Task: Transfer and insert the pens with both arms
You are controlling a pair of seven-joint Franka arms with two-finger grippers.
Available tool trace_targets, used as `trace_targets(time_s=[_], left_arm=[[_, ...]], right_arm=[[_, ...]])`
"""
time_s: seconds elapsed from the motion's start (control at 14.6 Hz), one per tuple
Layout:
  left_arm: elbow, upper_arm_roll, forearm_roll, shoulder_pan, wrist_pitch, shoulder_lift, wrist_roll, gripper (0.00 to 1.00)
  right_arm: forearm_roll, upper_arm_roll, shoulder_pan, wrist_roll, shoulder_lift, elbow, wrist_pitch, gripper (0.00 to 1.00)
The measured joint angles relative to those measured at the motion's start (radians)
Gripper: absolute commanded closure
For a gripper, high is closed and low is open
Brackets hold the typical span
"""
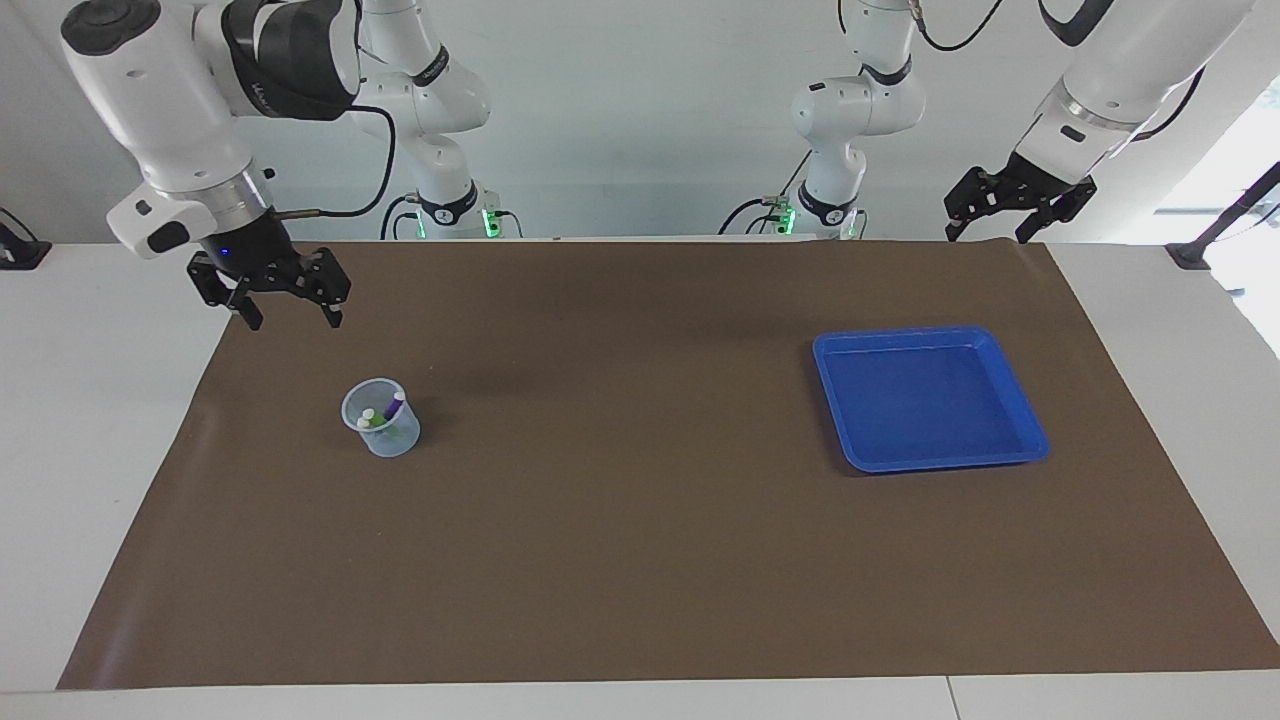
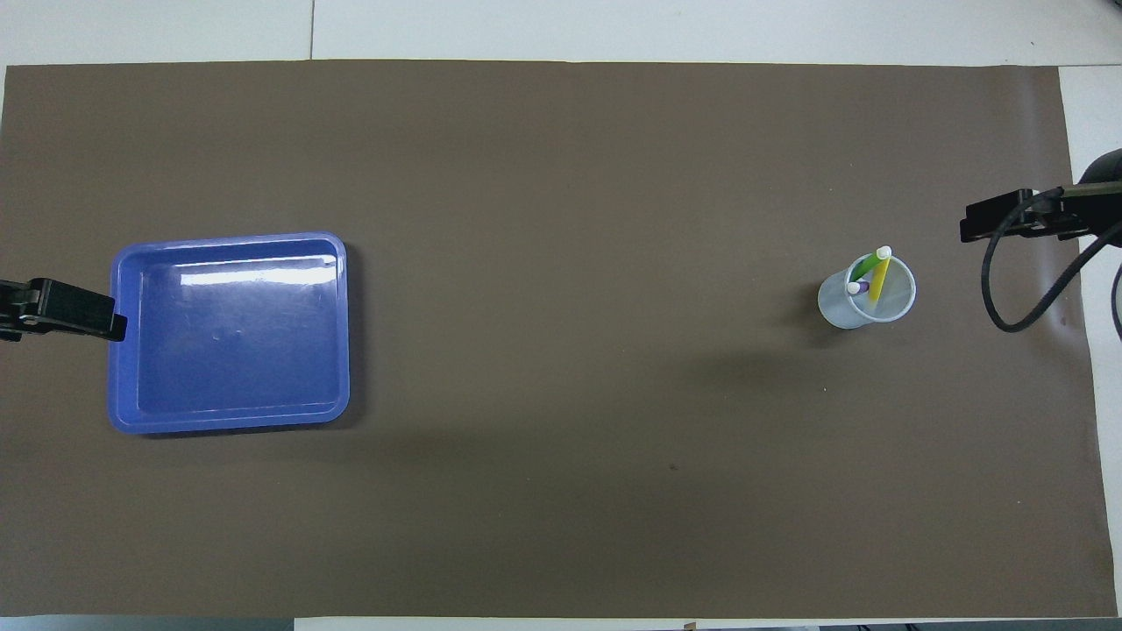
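Note:
A clear plastic cup (image 1: 381, 420) stands on the brown mat toward the right arm's end, and it also shows in the overhead view (image 2: 866, 296). In it stand the three pens, cap ends up: the purple pen (image 1: 393, 405), the yellow pen (image 2: 877, 280) and the green pen (image 2: 868, 265). My right gripper (image 1: 290, 315) is open and empty, up in the air over the mat's edge beside the cup. My left gripper (image 1: 992, 232) is open and empty, raised over the mat's edge by the blue tray (image 1: 1030, 440).
The blue tray (image 2: 228, 238) lies toward the left arm's end with nothing in it. Two smaller white arms with green lights (image 1: 452, 200) (image 1: 828, 195) stand idle at the robots' edge of the table. The brown mat (image 1: 640, 520) covers most of the table.

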Motion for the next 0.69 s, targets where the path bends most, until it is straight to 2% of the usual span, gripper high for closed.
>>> trace_targets(time_s=[0.34, 0.69], left_arm=[[0.000, 0.000, 0.000, -0.007, 0.000, 0.000, -0.003, 0.00], [0.000, 0.000, 0.000, -0.007, 0.000, 0.000, -0.004, 0.00]], right_arm=[[0.000, 0.006, 0.003, 0.029, -0.022, 0.010, -0.085, 0.00], [0.000, 0.045, 0.001, 0.061, -0.045, 0.001, -0.102, 0.00]])
